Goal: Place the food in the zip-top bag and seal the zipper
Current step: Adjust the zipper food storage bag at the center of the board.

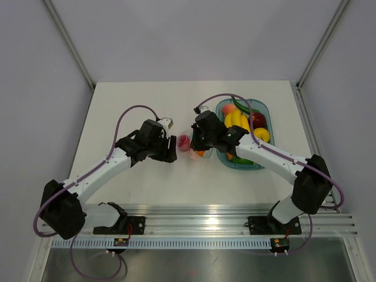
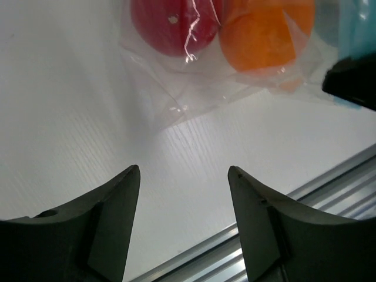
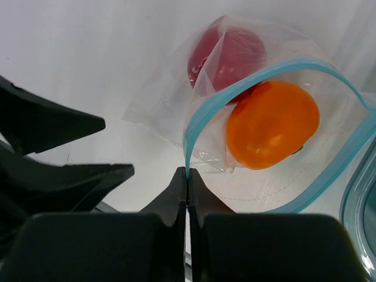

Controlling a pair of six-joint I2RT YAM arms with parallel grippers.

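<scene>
zip-top bag [image 3: 158, 100]: red fruit [image 3: 229, 53], orange fruit [image 3: 270, 123] inside | right gripper [image 3: 187, 176] pinching zipper [image 3: 258, 73] | left gripper [image 2: 183, 168] spread, near zip-top bag

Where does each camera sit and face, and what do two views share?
Top external: above, behind the arms, looking down at the table; both arms show.
Left wrist: on that wrist, facing the bag; open left gripper below.
Right wrist: on that wrist, facing the bag mouth; right gripper shut on the zipper.
Both wrist views share: red fruit, orange fruit.
</scene>
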